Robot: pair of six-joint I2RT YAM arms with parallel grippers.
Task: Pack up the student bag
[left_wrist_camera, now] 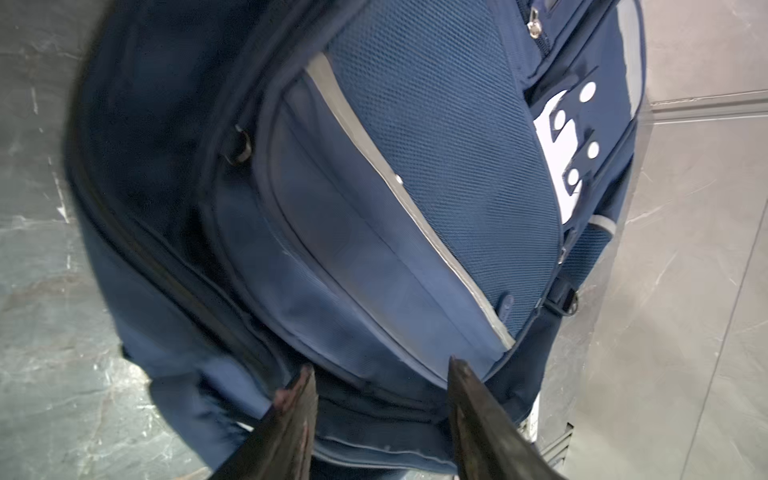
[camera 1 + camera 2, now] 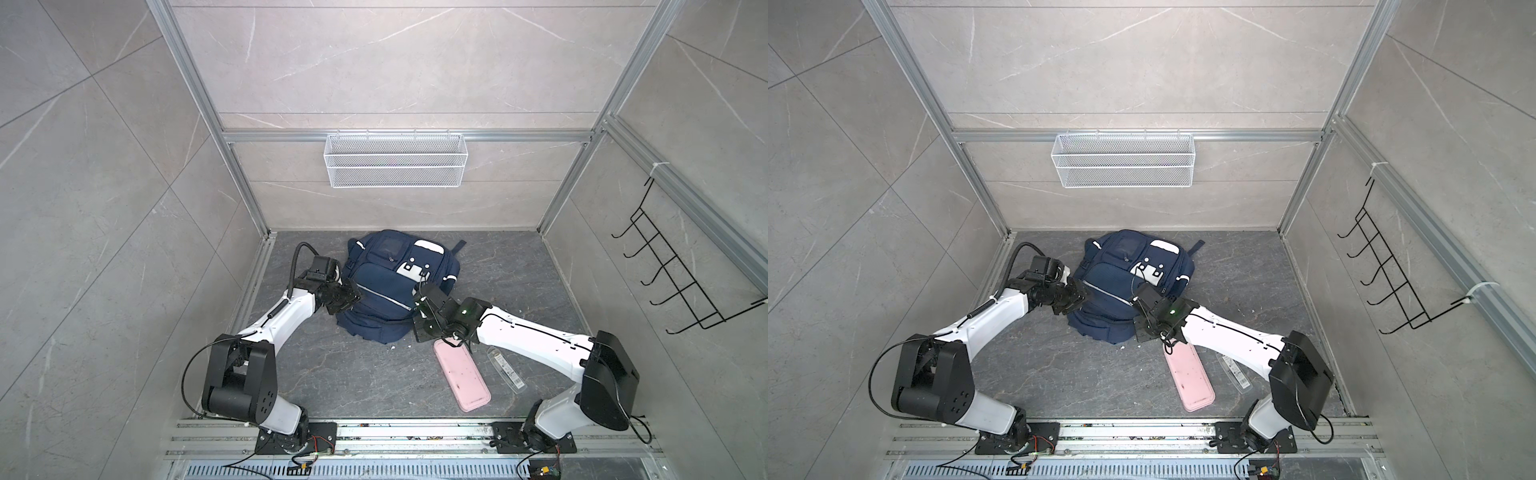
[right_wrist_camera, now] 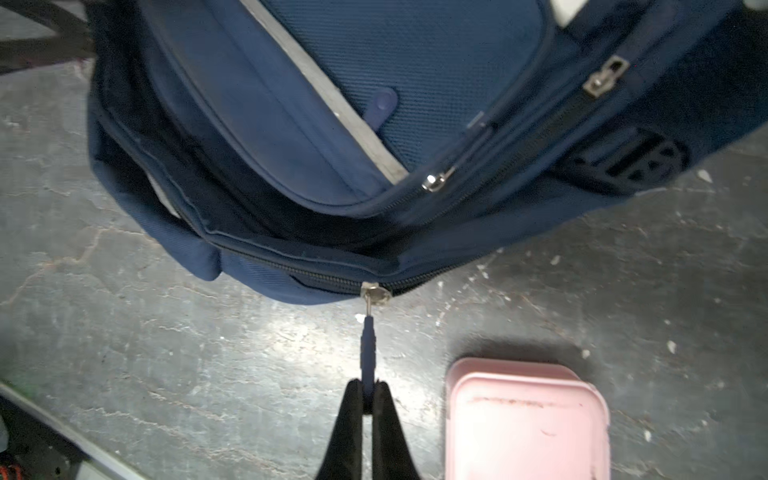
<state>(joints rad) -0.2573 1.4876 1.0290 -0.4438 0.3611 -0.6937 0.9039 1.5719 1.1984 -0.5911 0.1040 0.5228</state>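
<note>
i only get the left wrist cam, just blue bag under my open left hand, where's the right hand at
Observer: The right hand is shut on a blue zipper pull at the near edge of the student bag.
Operator: anything still outside the bag
Observer: Yes, a pink case lies flat on the tabletop, close to the right hand.
</note>
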